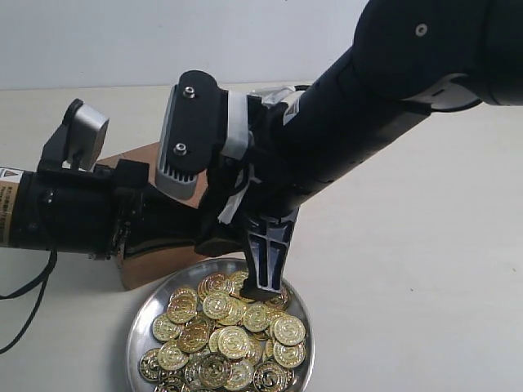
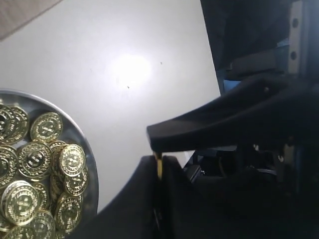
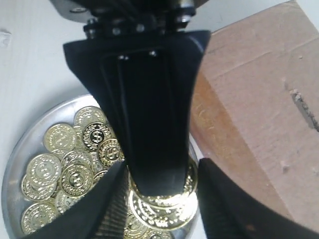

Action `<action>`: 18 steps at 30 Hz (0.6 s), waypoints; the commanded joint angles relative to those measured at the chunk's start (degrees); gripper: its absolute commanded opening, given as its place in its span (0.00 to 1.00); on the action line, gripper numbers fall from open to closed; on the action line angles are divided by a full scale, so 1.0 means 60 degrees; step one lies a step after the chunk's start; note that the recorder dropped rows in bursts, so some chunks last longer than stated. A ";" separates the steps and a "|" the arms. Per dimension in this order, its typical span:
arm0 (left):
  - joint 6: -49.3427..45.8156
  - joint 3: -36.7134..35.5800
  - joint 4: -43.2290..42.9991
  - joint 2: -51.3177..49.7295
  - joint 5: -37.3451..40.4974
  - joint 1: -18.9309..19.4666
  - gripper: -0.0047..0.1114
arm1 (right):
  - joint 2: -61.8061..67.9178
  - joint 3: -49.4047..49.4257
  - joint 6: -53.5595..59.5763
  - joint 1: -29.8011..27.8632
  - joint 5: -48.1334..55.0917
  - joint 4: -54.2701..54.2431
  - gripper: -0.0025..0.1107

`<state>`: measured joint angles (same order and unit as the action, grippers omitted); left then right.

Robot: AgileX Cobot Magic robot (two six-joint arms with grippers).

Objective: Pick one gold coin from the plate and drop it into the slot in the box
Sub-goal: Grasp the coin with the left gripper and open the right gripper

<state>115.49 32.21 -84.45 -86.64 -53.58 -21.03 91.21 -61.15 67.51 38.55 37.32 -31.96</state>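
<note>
Two black robot arms crowd the middle of a pale table (image 1: 409, 269). The thick right arm (image 1: 384, 90) slants down from the upper right, and the left arm (image 1: 65, 208) reaches in from the left. Together they hide most of the brown cardboard box (image 1: 151, 265) behind them, so the exterior view shows only a corner and a lower edge of it. One ribbed black finger (image 1: 266, 261) points straight down at the far rim of the plate (image 1: 135, 343). This view does not show which claw it belongs to.

The left claw (image 2: 158, 158) is pinched almost closed on a thin gold edge. This looks like a coin (image 2: 158, 168) seen side-on, just beside the plate's rim. The right claw (image 3: 160, 185) is spread apart. Its two fingers (image 3: 112, 209) appear as blurred dark shapes on either side of the other claw's tip.

The round silver plate sits just beside the box and is heaped with gold coins (image 1: 233, 339). On the box top, a short dark slot (image 3: 302, 107) with ragged edges lies uncovered, off to one side of both claws.
</note>
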 commanded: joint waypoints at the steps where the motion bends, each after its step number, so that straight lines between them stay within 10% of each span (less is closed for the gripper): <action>1: 0.0107 0.0108 -0.1050 -0.0009 -0.0489 -0.0060 0.04 | -0.0028 0.0011 -0.0116 0.0009 0.0434 -0.0153 0.08; 10: 0.0709 0.0108 -0.2583 -0.0009 -0.0302 -0.0024 0.04 | -0.0028 0.0011 -0.0628 0.0009 0.0571 -0.0088 0.09; 18: 0.0803 0.0108 -0.2583 -0.0009 0.0160 -0.0024 0.04 | -0.0028 0.0011 -0.1119 0.0009 0.0735 -0.0068 0.41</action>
<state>120.17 32.94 -98.81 -86.64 -53.22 -21.03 91.30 -60.92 61.68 38.91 42.27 -32.82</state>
